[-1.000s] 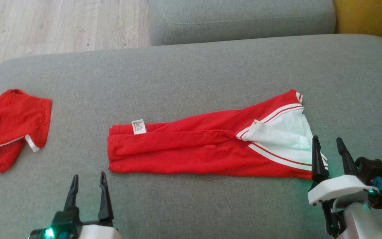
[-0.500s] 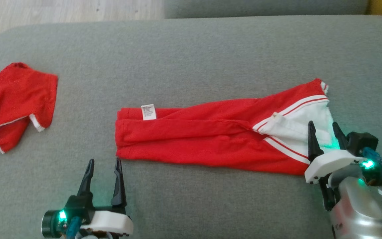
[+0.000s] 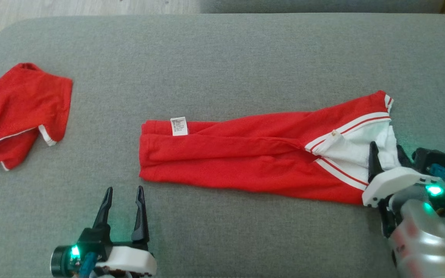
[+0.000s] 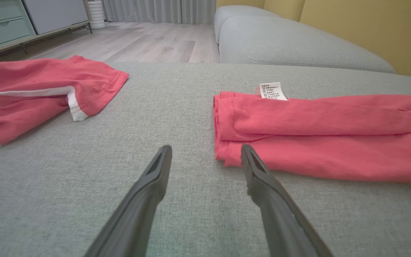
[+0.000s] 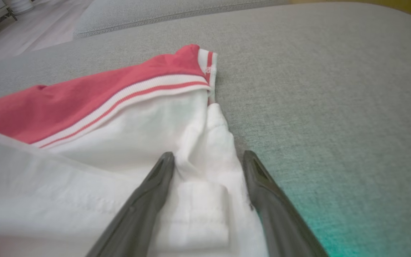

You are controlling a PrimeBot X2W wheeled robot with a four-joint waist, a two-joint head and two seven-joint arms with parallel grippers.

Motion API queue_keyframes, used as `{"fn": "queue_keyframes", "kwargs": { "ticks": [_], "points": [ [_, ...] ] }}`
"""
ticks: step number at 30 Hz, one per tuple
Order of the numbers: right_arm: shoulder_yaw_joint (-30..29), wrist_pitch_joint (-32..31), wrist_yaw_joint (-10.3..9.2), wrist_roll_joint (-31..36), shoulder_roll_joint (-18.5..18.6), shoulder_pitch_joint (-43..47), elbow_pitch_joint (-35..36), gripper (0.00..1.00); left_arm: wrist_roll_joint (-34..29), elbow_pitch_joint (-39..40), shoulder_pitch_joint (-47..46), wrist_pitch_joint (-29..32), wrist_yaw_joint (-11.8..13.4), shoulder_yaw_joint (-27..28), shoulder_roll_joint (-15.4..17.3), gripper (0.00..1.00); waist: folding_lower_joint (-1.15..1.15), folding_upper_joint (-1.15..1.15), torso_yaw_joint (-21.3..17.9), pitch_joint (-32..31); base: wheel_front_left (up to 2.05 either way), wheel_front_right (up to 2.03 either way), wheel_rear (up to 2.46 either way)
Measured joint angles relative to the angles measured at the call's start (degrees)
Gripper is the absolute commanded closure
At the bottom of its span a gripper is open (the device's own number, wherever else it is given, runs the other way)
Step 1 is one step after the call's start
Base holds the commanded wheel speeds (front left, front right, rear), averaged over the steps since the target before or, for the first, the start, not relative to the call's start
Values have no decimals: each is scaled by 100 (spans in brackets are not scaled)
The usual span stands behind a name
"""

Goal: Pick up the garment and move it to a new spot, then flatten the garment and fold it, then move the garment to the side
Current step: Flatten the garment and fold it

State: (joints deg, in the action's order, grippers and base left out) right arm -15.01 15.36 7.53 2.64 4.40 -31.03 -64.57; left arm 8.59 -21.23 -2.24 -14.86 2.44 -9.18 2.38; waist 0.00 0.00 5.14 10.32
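Red with a white end, the garment (image 3: 245,162) lay as a long narrow strip across the frame's middle on the grey sofa (image 3: 222,58). Both my left end effector (image 3: 125,189), lower left, and right end effector (image 3: 386,146), over the white end, gaped empty. Final folding and moving aside seemingly remained.

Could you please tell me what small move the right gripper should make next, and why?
Probably shut the right gripper: its open jaws straddle a ridge of white fabric at one end of the garment, so closing should pinch it. The left gripper, also open, sits just short of the opposite end.
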Motion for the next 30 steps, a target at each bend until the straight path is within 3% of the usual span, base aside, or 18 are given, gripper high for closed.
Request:
{"fn": "queue_keyframes", "kwargs": {
  "ticks": [1,8,16,24,30],
  "points": [
    [69,11,0,-111,1,-53,-87,100,0,-1,-1,0,2,0,0,0,0,0,-11,-1,0,0,0],
    [621,4,0,-904,-33,-219,-259,100,57,-10,-5,0,8,-2,-2,0,0,0,-96,-42,0,0,0],
    [971,-75,0,-1347,175,115,1018,100,110,-9,-9,0,8,-46,0,0,0,0,-114,-174,0,0,0],
    [2742,-74,0,-2763,-26,296,2307,100,153,-49,-7,0,-11,-403,2,0,0,0,149,-282,0,0,0],
    [3767,-77,0,-3529,-34,582,2550,100,53,-87,-8,0,-137,-826,7,0,0,0,677,-325,0,0,0]
  ]
}}
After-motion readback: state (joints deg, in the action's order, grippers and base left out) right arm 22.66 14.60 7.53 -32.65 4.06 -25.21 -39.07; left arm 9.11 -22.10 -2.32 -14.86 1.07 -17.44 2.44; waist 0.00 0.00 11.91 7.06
